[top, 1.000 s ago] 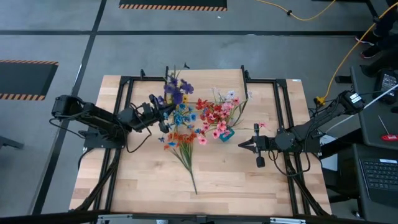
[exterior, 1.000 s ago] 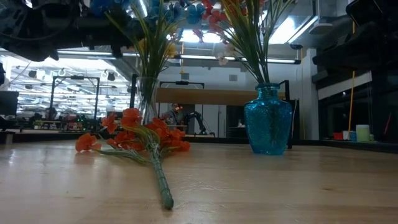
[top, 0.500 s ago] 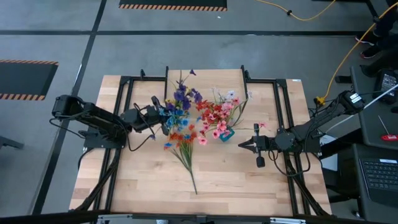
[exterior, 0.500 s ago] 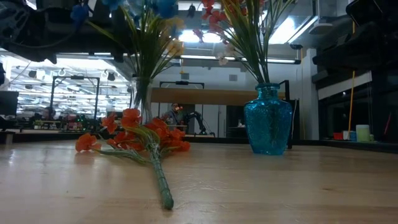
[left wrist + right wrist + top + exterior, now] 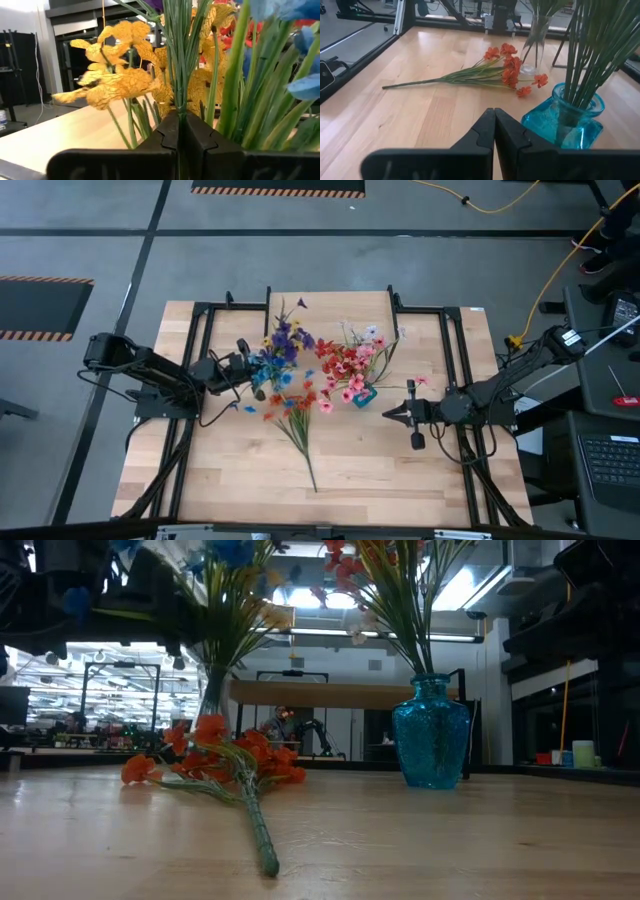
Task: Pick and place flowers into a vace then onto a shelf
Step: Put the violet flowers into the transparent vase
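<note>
My left gripper [image 5: 250,370] is shut on a bunch of flowers [image 5: 280,350] with blue, purple and yellow blossoms, left of the table's middle. The stems run down into a clear glass vase [image 5: 537,42], also visible in the low view [image 5: 213,700]. A blue vase [image 5: 363,395] with red, pink and white flowers stands right of centre. An orange spray [image 5: 295,415] lies flat on the table between them. The shelf [image 5: 330,693] stands at the far edge. My right gripper [image 5: 392,413] waits shut, right of the blue vase. My left gripper pinches the bunch's green stems [image 5: 181,100] between its two shut fingers [image 5: 165,135], below the blossoms. The fingers come about level from the table's left and lie across the stems. The stems stand upright, blossoms above the fingers and lower ends down in the clear vase.
Black frame rails [image 5: 200,340] run along both sides of the table. The orange spray's long stem [image 5: 305,455] points toward the near edge. Bare wood lies on the near half of the table [image 5: 380,470].
My left gripper has gone down, still shut on the stems. The bunch has gone with it, its blossoms swinging. In the low view the clear vase has shifted to the left.
</note>
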Robot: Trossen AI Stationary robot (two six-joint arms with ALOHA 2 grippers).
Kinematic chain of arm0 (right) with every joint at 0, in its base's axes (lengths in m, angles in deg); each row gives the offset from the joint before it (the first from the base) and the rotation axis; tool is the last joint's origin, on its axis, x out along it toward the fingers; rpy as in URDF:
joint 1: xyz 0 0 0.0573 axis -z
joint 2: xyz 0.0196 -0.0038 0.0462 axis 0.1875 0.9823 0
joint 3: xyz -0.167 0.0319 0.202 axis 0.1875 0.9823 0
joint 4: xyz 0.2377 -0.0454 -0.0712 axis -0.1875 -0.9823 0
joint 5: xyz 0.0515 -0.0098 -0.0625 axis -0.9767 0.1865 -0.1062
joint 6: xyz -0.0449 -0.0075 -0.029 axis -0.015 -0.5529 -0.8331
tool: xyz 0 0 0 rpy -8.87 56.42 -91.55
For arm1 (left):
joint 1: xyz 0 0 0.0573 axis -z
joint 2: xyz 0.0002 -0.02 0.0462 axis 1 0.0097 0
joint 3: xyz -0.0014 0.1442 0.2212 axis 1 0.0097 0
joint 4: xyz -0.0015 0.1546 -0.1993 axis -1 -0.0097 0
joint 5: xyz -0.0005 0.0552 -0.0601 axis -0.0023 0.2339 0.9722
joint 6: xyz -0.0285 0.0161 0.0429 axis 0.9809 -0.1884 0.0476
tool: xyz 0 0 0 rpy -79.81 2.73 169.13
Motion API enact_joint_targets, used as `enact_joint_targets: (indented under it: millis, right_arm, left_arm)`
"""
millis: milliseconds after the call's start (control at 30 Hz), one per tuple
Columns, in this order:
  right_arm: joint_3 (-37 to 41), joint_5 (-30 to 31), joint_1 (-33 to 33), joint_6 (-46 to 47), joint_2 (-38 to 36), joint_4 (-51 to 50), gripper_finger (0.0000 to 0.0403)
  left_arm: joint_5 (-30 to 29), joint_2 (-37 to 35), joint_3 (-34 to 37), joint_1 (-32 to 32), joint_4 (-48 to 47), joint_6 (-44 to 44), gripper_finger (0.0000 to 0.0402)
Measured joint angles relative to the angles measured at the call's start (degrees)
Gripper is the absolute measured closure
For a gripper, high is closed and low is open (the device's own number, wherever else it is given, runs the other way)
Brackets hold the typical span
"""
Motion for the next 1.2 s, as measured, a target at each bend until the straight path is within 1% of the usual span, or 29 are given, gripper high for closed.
enact_joint_targets:
  millis: [367,733,1067,1200]
  right_arm:
    - [0.0,0.0,0.0,0.2,0.9,0.0,0.0389]
    - [0.0,0.1,0.0,0.2,0.9,0.0,0.0389]
    - [0.0,0.1,0.0,0.6,0.9,0.0,0.0389]
    - [0.0,0.2,0.0,1.4,0.9,0.0,0.0389]
  left_arm:
    - [0.1,0.0,0.6,0.0,-1.1,-0.4,0.0385]
    - [0.1,0.0,0.7,0.4,-5.0,-1.1,0.0381]
    - [-1.7,0.0,0.7,0.4,-7.9,-1.0,0.0361]
    - [-2.0,0.0,0.7,0.4,-7.4,-1.6,0.035]
